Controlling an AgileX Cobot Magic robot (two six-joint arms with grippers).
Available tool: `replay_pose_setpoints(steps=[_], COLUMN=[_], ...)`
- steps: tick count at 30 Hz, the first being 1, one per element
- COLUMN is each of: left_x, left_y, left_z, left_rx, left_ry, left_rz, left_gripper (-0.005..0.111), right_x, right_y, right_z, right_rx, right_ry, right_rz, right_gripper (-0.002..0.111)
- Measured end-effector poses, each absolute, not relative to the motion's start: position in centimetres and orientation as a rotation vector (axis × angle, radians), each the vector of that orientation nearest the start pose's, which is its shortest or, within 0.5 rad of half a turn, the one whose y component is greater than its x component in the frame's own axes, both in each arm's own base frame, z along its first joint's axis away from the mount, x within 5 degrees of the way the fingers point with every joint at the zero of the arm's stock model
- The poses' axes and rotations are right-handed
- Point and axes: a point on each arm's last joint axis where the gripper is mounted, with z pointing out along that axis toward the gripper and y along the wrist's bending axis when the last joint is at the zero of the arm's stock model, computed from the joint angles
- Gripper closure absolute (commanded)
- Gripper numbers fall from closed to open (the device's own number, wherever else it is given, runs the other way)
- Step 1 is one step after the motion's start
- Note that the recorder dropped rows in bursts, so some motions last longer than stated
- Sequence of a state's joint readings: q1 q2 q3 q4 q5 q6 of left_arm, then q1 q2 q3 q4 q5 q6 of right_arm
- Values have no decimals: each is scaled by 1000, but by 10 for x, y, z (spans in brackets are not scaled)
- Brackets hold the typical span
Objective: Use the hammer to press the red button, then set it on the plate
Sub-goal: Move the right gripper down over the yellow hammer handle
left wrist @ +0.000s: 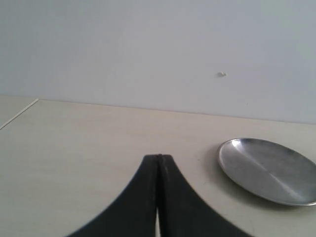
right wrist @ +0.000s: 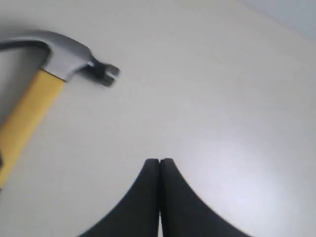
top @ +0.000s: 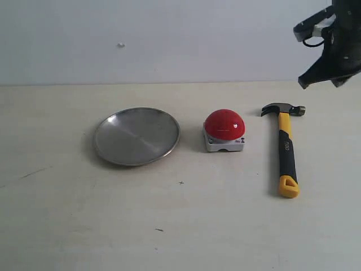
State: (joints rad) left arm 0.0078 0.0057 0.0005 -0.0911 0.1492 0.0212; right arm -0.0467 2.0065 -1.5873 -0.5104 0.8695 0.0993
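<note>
The hammer (top: pixel 286 148) lies flat on the table at the right, dark head toward the wall, yellow looped end toward the front. To its left sits the red button (top: pixel 224 124) on its small grey base. Further left rests the silver plate (top: pixel 136 136). My right gripper (top: pixel 321 79) hangs shut and holding nothing, above and to the right of the hammer head. In the right wrist view the hammer head (right wrist: pixel 69 54) lies off to one side of the shut right gripper (right wrist: pixel 159 160). In the left wrist view the left gripper (left wrist: pixel 158 156) is shut near the plate (left wrist: pixel 269 168); it is out of the exterior view.
A pale wooden table (top: pixel 180 226) runs up to a plain light wall (top: pixel 169 39) behind. The table's left edge (left wrist: pixel 19 113) shows in the left wrist view.
</note>
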Motion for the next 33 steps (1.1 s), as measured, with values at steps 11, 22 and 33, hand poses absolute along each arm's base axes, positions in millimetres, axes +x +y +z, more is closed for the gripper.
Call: replay_pose_setpoints(steps=[11,22,33], left_x=[57,57,57], left_y=[-1,-1,-1], left_z=[199,199,199], left_rx=[-53,-53,-53], left_ry=[1638,1638,1639], left_rz=[-58,-58,-58], left_gripper=[107,107,107], right_x=[458,474,487], right_y=[-53,-45,-46], right_z=[189,150,126], right_rx=[349,466,484], right_ry=[2914,2887,2913], right_rz=[-78,109,112], right_gripper=[98,65,65])
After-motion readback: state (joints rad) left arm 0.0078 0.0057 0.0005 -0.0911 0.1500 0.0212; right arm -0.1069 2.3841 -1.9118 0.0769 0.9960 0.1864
